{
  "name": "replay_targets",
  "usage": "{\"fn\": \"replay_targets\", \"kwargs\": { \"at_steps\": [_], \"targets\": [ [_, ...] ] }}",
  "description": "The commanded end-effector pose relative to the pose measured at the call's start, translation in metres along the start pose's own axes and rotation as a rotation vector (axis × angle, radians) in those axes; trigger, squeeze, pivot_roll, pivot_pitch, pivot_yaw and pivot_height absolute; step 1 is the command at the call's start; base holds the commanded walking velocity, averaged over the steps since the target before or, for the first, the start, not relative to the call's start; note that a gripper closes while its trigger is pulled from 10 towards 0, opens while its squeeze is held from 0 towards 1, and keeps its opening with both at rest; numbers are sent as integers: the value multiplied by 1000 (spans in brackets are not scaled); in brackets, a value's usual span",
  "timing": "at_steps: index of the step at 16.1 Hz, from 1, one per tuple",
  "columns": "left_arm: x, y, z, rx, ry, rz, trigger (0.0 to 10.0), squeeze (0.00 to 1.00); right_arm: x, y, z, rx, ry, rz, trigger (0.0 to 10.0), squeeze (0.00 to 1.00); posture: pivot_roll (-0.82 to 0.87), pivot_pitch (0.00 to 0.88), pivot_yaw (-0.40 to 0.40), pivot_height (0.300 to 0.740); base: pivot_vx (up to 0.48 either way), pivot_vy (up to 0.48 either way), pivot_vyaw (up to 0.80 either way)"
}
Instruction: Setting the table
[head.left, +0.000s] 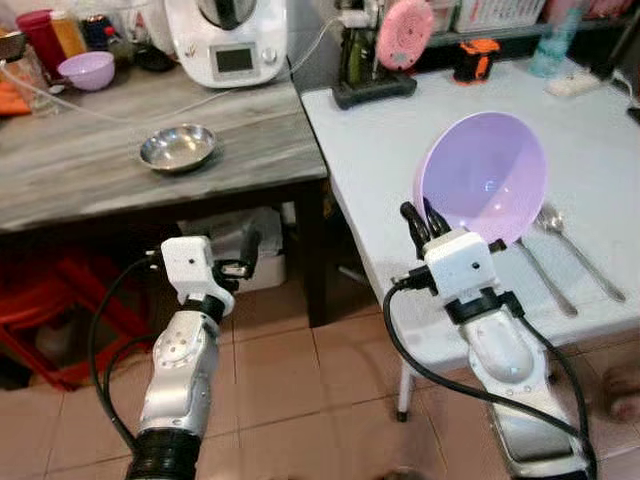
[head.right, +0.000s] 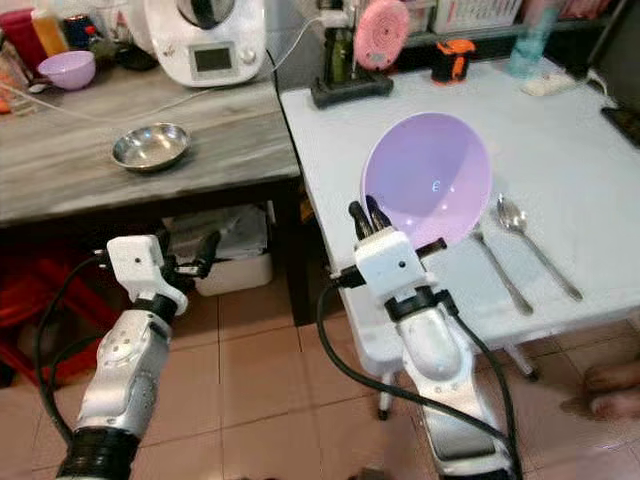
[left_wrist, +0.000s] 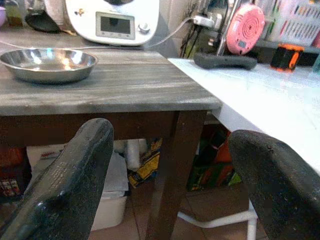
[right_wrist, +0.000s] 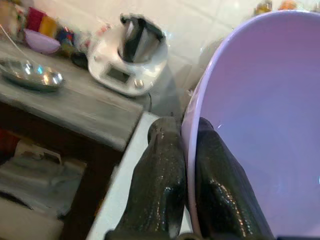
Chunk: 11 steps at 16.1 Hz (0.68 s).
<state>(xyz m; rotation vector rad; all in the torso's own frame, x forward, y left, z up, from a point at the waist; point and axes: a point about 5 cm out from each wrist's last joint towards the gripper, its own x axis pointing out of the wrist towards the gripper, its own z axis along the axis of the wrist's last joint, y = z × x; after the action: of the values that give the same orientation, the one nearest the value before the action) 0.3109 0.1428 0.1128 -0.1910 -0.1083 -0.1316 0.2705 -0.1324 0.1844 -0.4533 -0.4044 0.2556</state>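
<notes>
A large lilac bowl (head.left: 483, 175) is held tilted on its edge over the near left part of the white table (head.left: 380, 160). My right gripper (head.left: 422, 222) is shut on the lilac bowl's rim (right_wrist: 192, 165), one finger on each side. A fork (head.left: 545, 276) and a spoon (head.left: 575, 245) lie side by side on the table just right of the bowl. My left gripper (head.left: 245, 262) is open and empty, low in front of the grey wooden table (head.left: 80, 160), which carries a steel bowl (head.left: 177, 147) and a small lilac bowl (head.left: 86, 70).
A white kitchen machine (head.left: 228, 40) stands at the back of the wooden table, its cable running across it. A pink round device on a black stand (head.left: 385, 50) and an orange-black object (head.left: 476, 58) sit at the white table's far edge. Boxes lie under the wooden table.
</notes>
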Motion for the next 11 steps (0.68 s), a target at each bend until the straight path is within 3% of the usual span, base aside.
{"fn": "replay_targets", "kwargs": {
  "at_steps": [1,5,11],
  "targets": [
    [0,5,0,21,4,12,10000,0,1,1,6,2,-29,3,10000,0,-161,107,84,740,0,382,0],
    [1,8,1,31,2,28,10000,0,0,3,7,9,-31,11,10000,0,-159,107,86,740,0,388,0],
    [2,11,1,41,3,47,10000,0,-1,5,6,19,-31,20,10000,0,-156,105,90,740,0,387,681]
  ]
}}
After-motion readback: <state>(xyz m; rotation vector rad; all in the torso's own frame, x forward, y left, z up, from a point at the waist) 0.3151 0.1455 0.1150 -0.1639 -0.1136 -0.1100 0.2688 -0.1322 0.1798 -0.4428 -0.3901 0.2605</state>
